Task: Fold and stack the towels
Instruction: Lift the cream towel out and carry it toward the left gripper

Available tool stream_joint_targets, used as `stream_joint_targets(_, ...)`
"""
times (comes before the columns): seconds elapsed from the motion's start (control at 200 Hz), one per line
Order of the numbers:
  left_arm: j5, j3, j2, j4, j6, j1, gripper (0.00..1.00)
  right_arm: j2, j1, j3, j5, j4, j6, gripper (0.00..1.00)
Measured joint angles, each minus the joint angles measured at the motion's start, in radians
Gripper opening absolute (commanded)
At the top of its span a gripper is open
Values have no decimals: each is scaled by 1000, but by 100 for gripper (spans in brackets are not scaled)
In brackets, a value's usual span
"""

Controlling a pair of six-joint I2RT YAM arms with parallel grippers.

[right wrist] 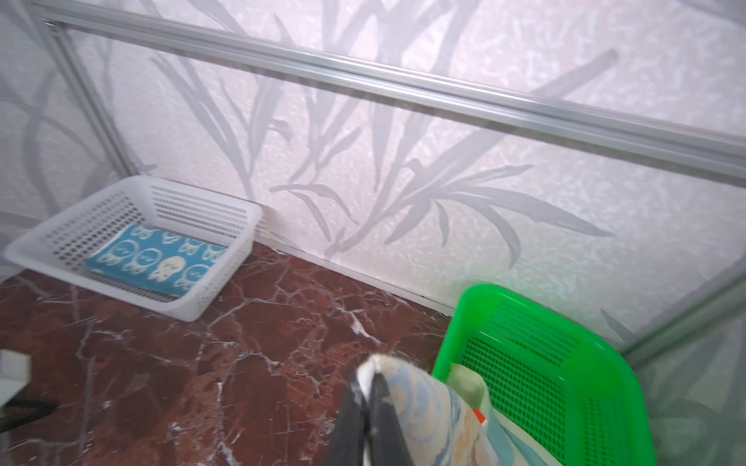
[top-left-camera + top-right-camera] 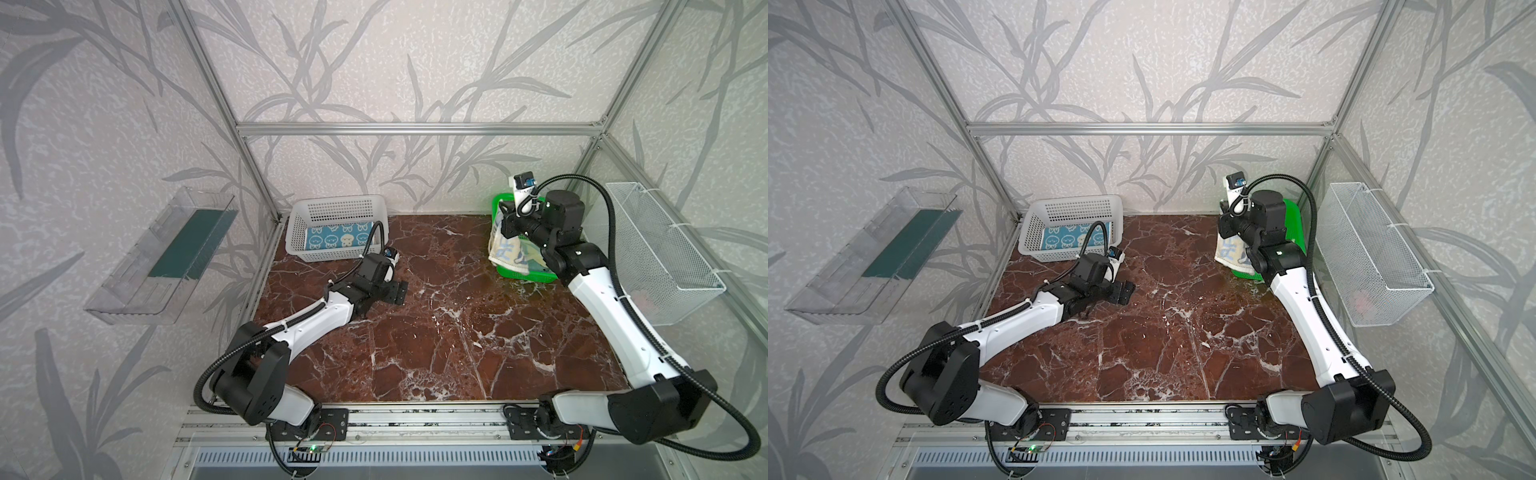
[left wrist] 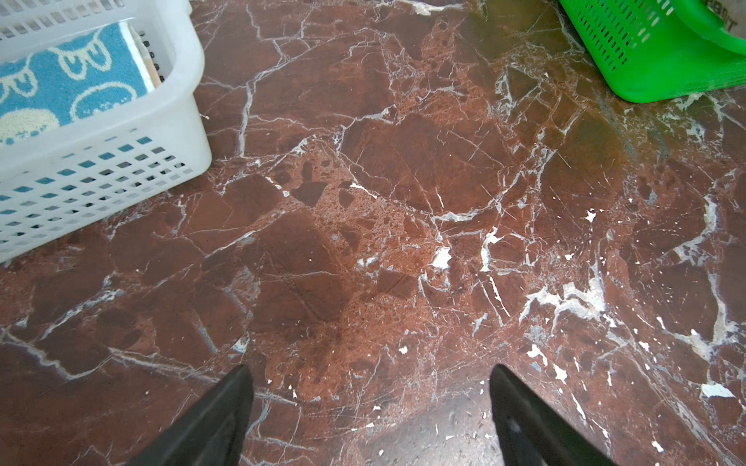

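Three towels are showing at this stage: the blue rabbit-face towel [image 2: 336,237] is lying folded flat inside the white basket [image 2: 336,209] at the back left of the marble table [image 2: 436,332]. The striped lettered towel [image 2: 505,249] is hanging from the right gripper [image 1: 369,373] over the rim of the green basket [image 2: 525,275], on the side facing the table's middle. The teal and pale yellow towel [image 1: 470,383] is lying beneath it inside that basket. The right gripper's fingers are pressing together on a small bunched edge of the striped towel, whose crumpled lower part appears to be resting against the rim. The left gripper [image 3: 371,373] is hovering low over bare marble near the white basket, fingers spread wide and holding nothing. The step in hand is probably drawing the striped towel out onto open table for folding. Several hazards are arising. The narrow pinch may be slipping off under the cloth's own weight. The trailing hem may be snagging on the rim and dragging or tipping the light green basket. The towel beneath may be riding out with it. A bunched landing would be hiding the corners that both grippers need.
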Motion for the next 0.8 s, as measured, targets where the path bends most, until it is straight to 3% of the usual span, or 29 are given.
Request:
stream_joint_targets(0.535,24,-69,-43,92,-2,-19,90,-4,56,3,-134,-13,13,0)
stream_joint_targets(0.8,131,-71,-70,227,-27,-117,90,-9,126,-33,-136,-15,24,0)
